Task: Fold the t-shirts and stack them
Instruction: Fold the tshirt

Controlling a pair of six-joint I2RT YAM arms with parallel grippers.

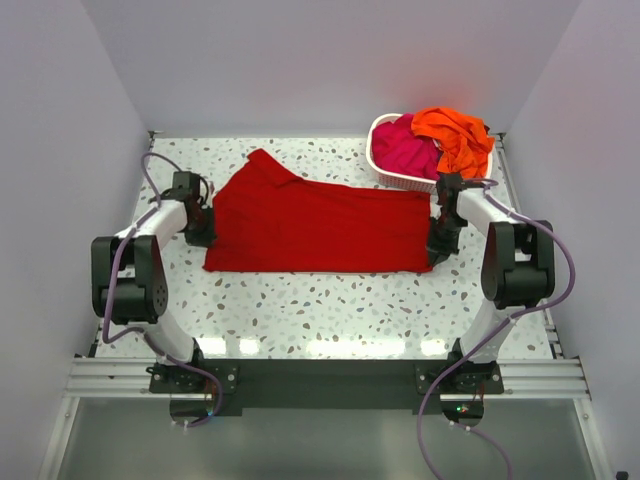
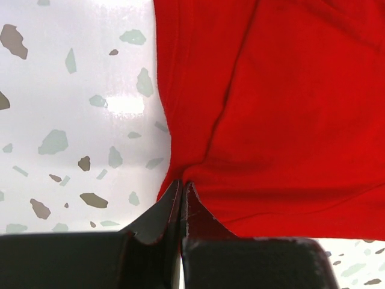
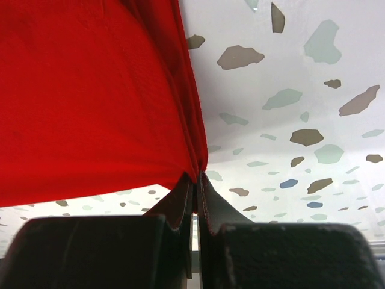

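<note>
Red shirt: the deep red t-shirt (image 1: 310, 225) lies spread flat on the speckled table (image 1: 330, 310), between my two arms.
Long axis: it runs left to right, from one gripper to the other.
Left gripper (image 2: 181, 186): jaws pinched tight on the shirt's left edge, with cloth puckering into the tips.
Right gripper (image 3: 197, 177): jaws clamped on the right edge, the layered hem caught between them.
Direction from jaws: the cloth lies inward of each gripper, toward the table's middle.
Nearer arm: neither; each holds its own end.
Next move: I judge both grippers must open and leave the shirt flat on the table.
Other shirts: the magenta t-shirt (image 1: 405, 150) and the orange t-shirt (image 1: 455, 135) are heaped in the white basket (image 1: 385, 175), far right.
</note>
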